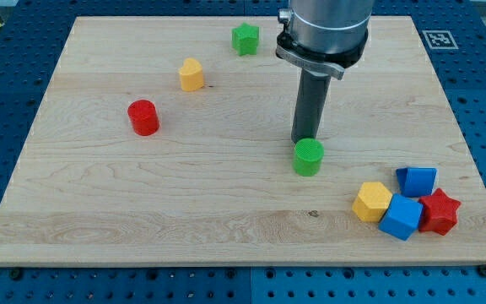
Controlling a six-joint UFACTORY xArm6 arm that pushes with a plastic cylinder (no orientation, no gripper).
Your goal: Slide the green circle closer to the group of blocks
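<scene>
Camera view: green circle (308, 156) touches my tip (307, 140).

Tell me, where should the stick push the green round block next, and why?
Probably toward the view's lower right. My tip sits just behind the green circle, on its top side, and the group of blocks lies down and to the right, with bare board between.
</scene>
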